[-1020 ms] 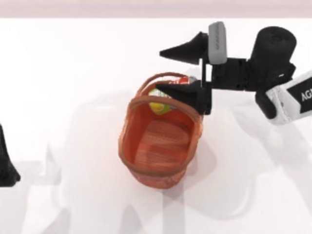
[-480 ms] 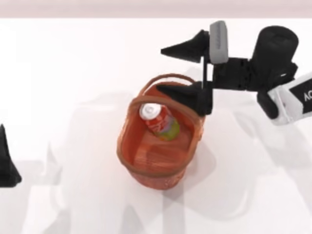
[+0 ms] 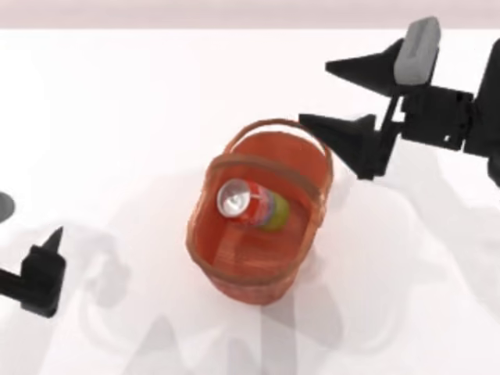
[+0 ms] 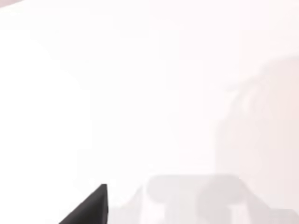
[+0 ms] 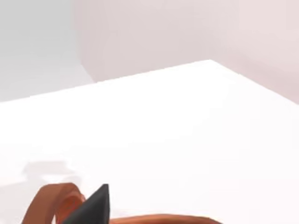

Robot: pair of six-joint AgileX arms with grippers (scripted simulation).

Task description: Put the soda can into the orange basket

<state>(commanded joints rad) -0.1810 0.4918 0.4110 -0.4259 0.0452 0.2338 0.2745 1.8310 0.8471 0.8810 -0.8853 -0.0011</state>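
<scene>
The soda can (image 3: 248,204) is shown lying on its side inside the orange basket (image 3: 205,269), silver top turned toward the top view's left and lime-green end toward the right, resting on the slatted floor beneath the brown arched handle. The basket is placed near the middle of the white bench (image 3: 117,117).

The right gripper (image 3: 337,94) is seen up and to the right of the basket, clear of its rim; its jaws are spread wide and nothing is held between them. One black finger points at the basket's upper right edge, the other is held farther toward the bench's far side. The can is thus located below and to the left of these jaws, well apart from them and untouched.

In the right wrist view, part of the basket handle and rim (image 5: 51,198) is visible beside one dark fingertip.

The left gripper (image 3: 39,269) is seen at the bench's left edge, far from the basket; whether its jaws are spread cannot be told.
</scene>
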